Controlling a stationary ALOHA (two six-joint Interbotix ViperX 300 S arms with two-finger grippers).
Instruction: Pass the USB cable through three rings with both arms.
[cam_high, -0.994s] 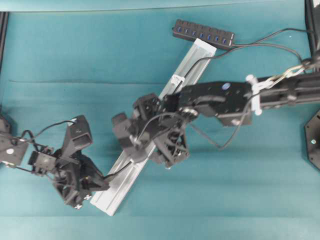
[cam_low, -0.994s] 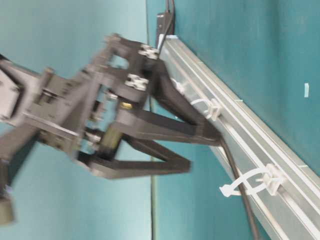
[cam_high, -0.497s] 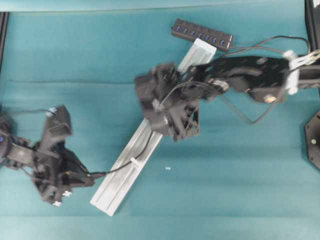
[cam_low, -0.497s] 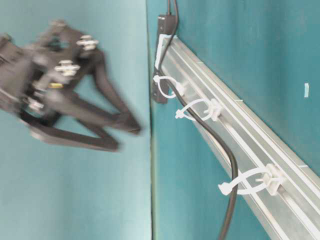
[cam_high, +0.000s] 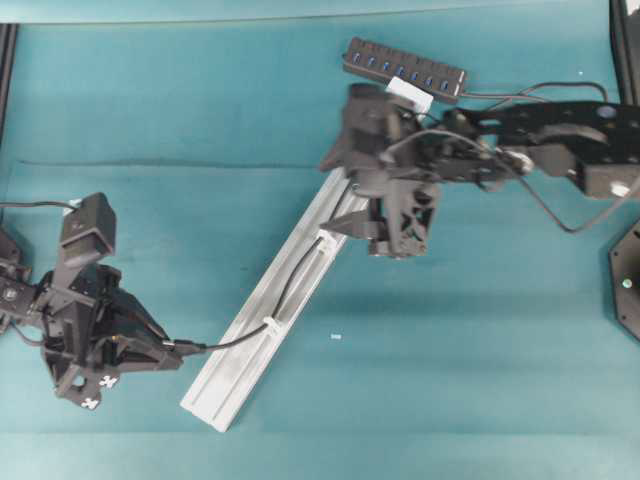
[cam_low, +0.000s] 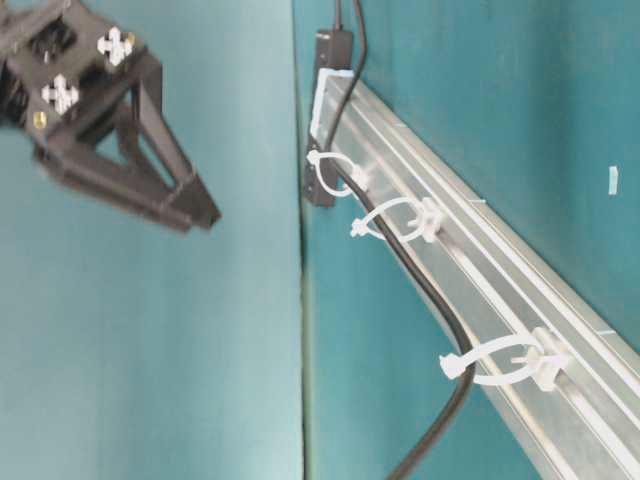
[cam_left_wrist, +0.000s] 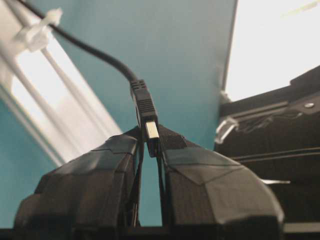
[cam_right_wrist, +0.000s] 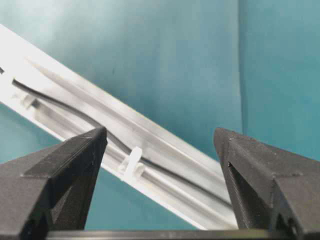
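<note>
The left tool (cam_left_wrist: 150, 150) is closed on the plug of the USB cable (cam_low: 425, 290), as the left wrist view shows: the two dark, faceted fingers pinch only the small metal tip and the ribbed black collar stands free above them. The right tool (cam_right_wrist: 160, 145) is wide open and holds nothing; it hovers over the far part of the rail (cam_high: 245, 355).

From the plug the cable runs up onto the rail and lies along its groove. In the table-level view it passes through all three rings (cam_low: 385, 220), so I judge the threading nearly finished.

The risks come from the thin grip. The plug is smooth metal and held at its very end, so a pull to the side could let it slip out, or turn it between the fingers. If the left arm pulls too far, the cable becomes tight and may drag the light rail across the desk (cam_high: 150, 110), or bend a ring. The rings are thin white plastic loops, flexible, and one of them could open or snap. The cable is round, rubbery and a little stiff, so it keeps a curve. The rail is ribbed silver aluminium; the desk cover is a matte teal sheet.
</note>
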